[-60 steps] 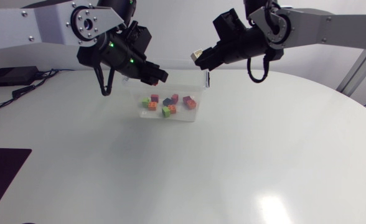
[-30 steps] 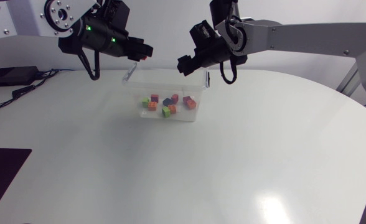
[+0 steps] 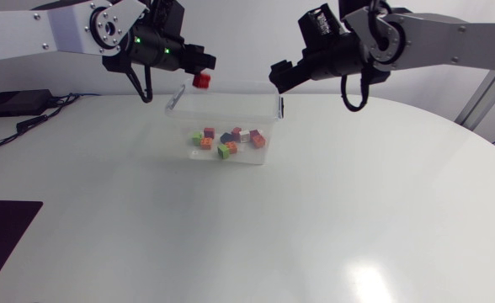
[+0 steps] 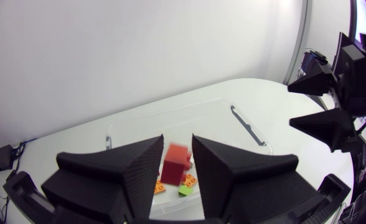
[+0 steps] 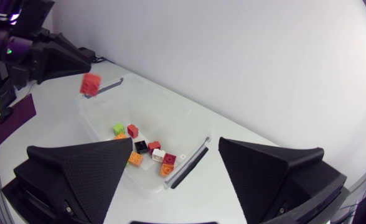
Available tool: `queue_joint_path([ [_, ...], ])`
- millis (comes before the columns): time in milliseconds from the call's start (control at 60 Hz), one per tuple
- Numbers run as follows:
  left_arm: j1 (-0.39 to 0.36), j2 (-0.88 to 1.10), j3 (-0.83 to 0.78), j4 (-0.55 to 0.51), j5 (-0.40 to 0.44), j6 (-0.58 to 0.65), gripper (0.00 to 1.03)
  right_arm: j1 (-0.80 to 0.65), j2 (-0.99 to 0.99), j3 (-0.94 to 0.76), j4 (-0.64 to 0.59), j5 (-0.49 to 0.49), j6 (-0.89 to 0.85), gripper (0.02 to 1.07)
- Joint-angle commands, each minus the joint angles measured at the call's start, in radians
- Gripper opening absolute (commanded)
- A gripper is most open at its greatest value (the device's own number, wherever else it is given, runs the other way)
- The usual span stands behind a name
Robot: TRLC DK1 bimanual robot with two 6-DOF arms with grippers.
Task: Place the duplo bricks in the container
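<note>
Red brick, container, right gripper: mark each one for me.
red brick [image 3: 201, 81], head view, on its front face.
container [image 3: 280, 106], head view, on the dark latch at its end rim.
right gripper [image 5: 175, 142], right wrist view, midway between its open fingertips.

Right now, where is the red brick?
The red brick is at the left gripper's tip in the head view, above the container's far left corner.

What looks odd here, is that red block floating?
Yes: the red block hangs in mid-air just below the open left pincer, above one end of the clear box, touching nothing. It looks like it is dropping in; the other blocks lie inside.
</note>
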Motion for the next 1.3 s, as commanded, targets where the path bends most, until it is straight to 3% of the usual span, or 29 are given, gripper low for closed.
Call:
queue_joint_path([
  [0, 0.005, 0.046, 0.049, 0.024, 0.005, -0.02, 0.38, -0.006, -0.08, -0.096, 0.015, 0.014, 0.001, 1.02],
  [150, -0.001, 0.094, 0.089, 0.027, 0.005, -0.02, 0.44, -0.031, -0.195, -0.235, 0.034, 0.015, -0.006, 1.02],
  [183, -0.001, 0.095, 0.087, 0.028, 0.005, -0.02, 0.55, -0.037, -0.212, -0.258, 0.041, 0.015, -0.009, 1.02],
  [200, -0.001, 0.095, 0.087, 0.028, 0.005, -0.02, 0.55, -0.037, -0.212, -0.258, 0.041, 0.015, -0.009, 1.02],
  [267, -0.003, 0.071, 0.066, 0.028, 0.005, -0.012, 0.82, -0.055, -0.266, -0.305, 0.053, 0.015, -0.008, 1.02],
  [350, 0.0, 0.011, 0.009, 0.048, 0.004, 0.003, 0.98, -0.066, -0.323, -0.342, 0.065, 0.026, -0.002, 1.02],
  [550, 0.036, -0.129, -0.121, 0.091, -0.022, 0.044, 0.98, -0.083, -0.418, -0.402, 0.087, 0.094, 0.038, 1.02],
  [600, 0.054, -0.195, -0.207, 0.166, -0.071, 0.052, 0.98, -0.092, -0.438, -0.422, 0.091, 0.112, 0.035, 1.03],
  [683, 0.072, -0.252, -0.272, 0.196, -0.137, 0.054, 0.98, -0.112, -0.474, -0.465, 0.123, 0.135, 0.04, 1.02],
  [933, 0.1, -0.457, -0.476, 0.234, -0.14, 0.166, 0.98, -0.174, -0.619, -0.57, 0.14, 0.192, 0.037, 1.02],
  [1283, 0.184, -0.785, -0.793, 0.335, -0.14, 0.098, 0.98, -0.307, -0.853, -0.748, 0.125, 0.204, 0.014, 1.02],
])
